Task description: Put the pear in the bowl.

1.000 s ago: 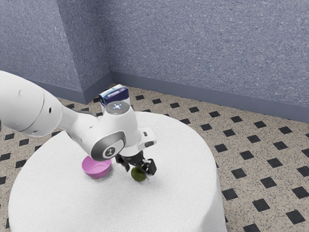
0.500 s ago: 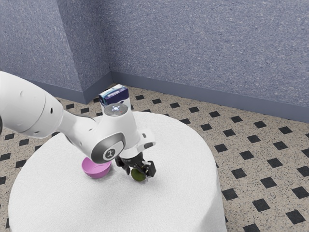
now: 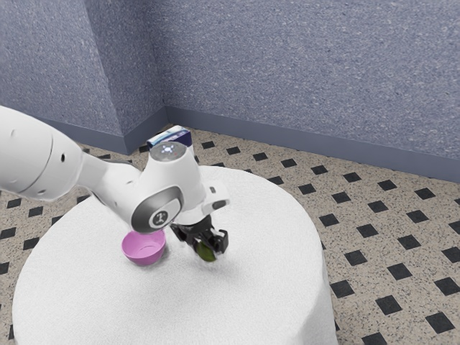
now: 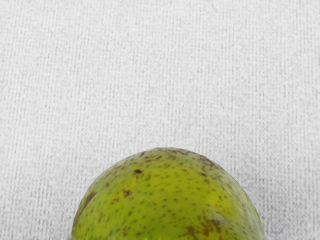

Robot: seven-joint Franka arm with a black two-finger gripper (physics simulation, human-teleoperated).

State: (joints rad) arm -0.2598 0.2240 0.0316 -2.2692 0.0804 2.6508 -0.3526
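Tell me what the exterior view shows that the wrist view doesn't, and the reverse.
Exterior view: white robot arm, black two-finger gripper shut on the round green pear, round pink bowl, blue and white box, speckled bluish wall, beige floor with black diamonds.

Wrist view: brown flecks on the pear's skin.

Both: the pear and the white tabletop.

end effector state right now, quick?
End effector: closed, holding the pear between its two fingers.
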